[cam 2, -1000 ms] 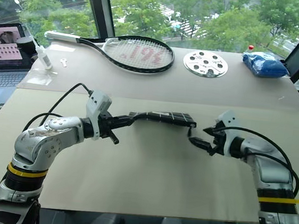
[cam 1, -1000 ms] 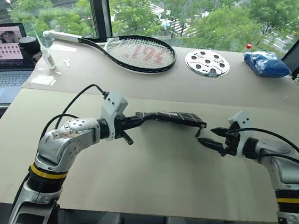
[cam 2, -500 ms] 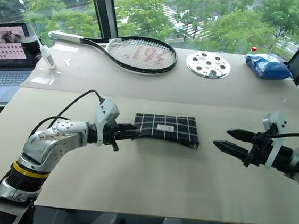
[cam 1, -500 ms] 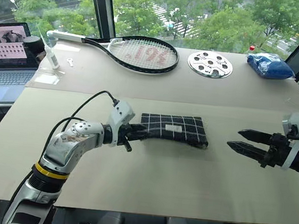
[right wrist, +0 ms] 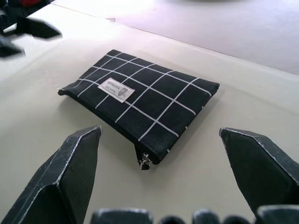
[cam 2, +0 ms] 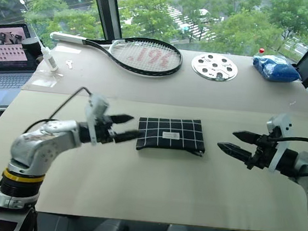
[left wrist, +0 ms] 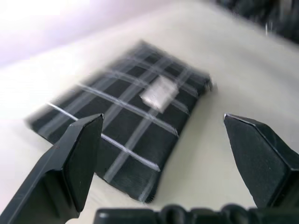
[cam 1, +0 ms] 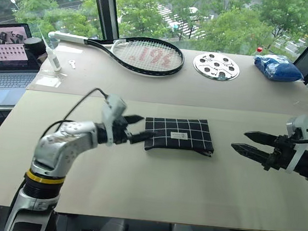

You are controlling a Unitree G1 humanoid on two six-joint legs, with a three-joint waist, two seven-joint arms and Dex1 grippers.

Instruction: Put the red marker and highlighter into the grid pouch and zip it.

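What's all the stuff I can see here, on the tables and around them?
grid pouch: one, black with white grid lines and a small white label, flat on the near table between the two grippers
tennis racket: one, black frame, far table
round metal disc: one, silver with holes, far table beside the racket head
blue bag: one, far right of the far table
laptop: one, screen on, far left
small white bottle: one, near the laptop
left gripper: black fingers, open, at the pouch's left end
right gripper: black fingers, open, right of the pouch
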